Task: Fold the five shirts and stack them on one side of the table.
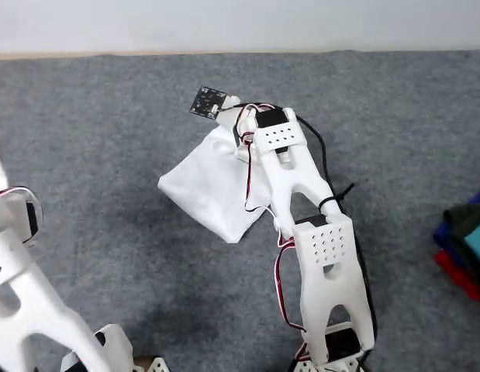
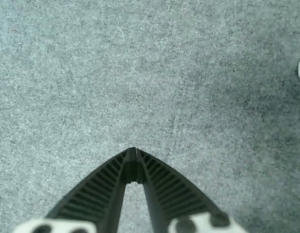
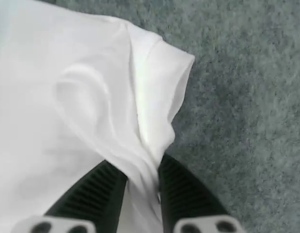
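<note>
Right pincer [image 3: 139, 169] clamped on white shirt [image 1: 205, 184] mid-table; left pincer [image 2: 135, 154] clenched above table [image 2: 140, 58]; coloured pile [image 1: 466, 246], right edge.

A robotics lab is suggested by the grey felt-covered counter [image 1: 100, 201], white printed arms [image 1: 325, 263] and exposed wiring [image 1: 279, 291].

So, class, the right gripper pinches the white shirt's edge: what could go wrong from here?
The right gripper holds only a thin fold of the shirt; it could slip out when pulled. The left gripper is shut over bare carpet, off the shirt, so a one-armed pull may drag or bunch it.
</note>
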Action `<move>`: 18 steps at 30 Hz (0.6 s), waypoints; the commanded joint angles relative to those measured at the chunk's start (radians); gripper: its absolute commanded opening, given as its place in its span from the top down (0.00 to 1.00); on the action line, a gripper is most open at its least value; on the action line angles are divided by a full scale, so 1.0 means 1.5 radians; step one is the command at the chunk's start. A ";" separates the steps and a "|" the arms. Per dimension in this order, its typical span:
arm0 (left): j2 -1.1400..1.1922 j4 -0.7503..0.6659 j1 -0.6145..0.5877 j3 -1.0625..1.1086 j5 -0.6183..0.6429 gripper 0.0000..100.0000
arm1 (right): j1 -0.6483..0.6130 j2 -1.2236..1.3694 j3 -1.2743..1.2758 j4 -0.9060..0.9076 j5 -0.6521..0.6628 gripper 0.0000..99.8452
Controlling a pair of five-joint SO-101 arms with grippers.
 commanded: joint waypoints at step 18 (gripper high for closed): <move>-0.019 0.015 -0.004 0.026 -0.006 1.00 | 0.011 -0.183 -0.034 0.005 -0.054 0.72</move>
